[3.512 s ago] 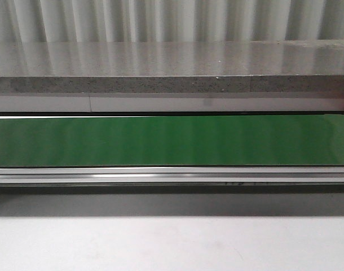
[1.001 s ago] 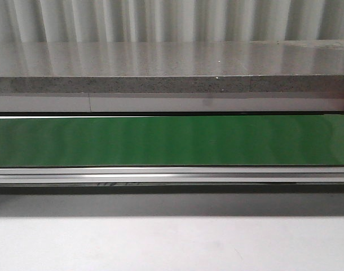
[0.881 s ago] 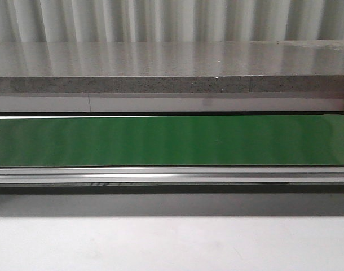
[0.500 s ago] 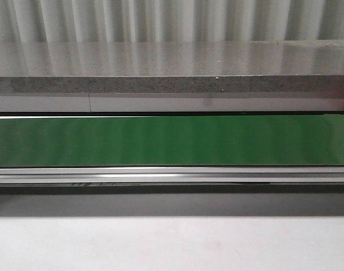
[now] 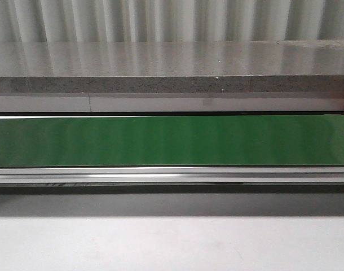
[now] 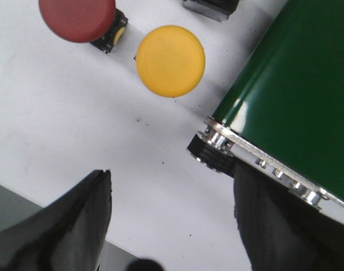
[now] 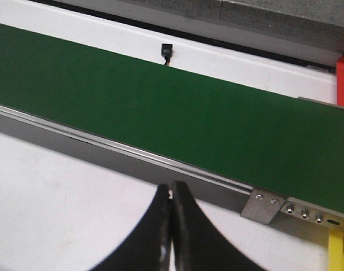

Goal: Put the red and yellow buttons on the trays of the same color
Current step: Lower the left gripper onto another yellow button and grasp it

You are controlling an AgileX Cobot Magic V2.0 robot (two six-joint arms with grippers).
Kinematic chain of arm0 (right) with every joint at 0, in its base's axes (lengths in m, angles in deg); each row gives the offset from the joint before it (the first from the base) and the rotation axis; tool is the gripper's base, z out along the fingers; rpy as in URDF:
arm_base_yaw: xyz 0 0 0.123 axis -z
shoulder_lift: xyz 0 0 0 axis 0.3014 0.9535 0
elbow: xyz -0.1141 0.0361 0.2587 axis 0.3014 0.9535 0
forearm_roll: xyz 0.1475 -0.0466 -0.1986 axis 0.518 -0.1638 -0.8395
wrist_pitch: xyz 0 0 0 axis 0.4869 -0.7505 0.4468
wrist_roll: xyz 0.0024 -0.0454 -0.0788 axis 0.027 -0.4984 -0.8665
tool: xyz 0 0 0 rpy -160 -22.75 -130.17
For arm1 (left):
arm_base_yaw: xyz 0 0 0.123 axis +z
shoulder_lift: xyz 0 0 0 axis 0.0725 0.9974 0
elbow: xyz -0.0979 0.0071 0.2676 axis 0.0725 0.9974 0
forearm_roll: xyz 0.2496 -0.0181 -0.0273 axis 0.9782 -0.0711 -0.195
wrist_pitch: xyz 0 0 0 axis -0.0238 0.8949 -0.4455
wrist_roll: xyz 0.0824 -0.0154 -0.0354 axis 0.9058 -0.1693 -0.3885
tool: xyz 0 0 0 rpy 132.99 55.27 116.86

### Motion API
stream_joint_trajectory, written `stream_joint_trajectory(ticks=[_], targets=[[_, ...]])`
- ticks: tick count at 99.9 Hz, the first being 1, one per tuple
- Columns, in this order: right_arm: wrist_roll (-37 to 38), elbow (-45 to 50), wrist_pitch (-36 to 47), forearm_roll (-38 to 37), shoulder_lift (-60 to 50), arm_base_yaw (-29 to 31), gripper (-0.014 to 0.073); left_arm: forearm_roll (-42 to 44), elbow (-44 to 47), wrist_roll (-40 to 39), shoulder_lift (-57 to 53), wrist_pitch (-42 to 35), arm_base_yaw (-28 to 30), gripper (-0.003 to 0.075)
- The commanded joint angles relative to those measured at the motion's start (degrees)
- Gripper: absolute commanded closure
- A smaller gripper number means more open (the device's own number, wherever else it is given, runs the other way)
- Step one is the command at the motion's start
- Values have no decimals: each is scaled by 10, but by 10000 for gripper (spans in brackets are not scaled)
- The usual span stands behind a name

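1. Nothing on the long green conveyor belt (image 5: 172, 141) has moved in my front view since the earlier frames; only a dark reflection in its metal rail has slid leftward.
2. My left gripper (image 6: 172, 226) hovers with fingers spread wide over the white table (image 6: 59, 130), likely lining up a pick.
3. Ahead of it lie the round yellow button (image 6: 171, 61) and round red button (image 6: 77, 20), apart, beside the belt end.
4. My right gripper (image 7: 172, 231) is pinched together, empty, near the belt.
5. Parts of a red tray and a yellow tray are visible.

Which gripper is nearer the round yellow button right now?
Left. The round yellow button lies on the white table just ahead of the open left gripper; the shut right gripper sees no button.
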Motion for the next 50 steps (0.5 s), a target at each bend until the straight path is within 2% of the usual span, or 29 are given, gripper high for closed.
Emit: stream_joint_trajectory(ticks=[1,14,50], targets=[[-7,-15,38,1,4,-1,661,-16,-26,1,9,-18,7,280],[-7,-15,38,1,4,-1,661,-56,-40,0,37,-42,23,280],[-7,-15,38,1,4,-1,661,-72,-61,-18,107,-70,35,280]])
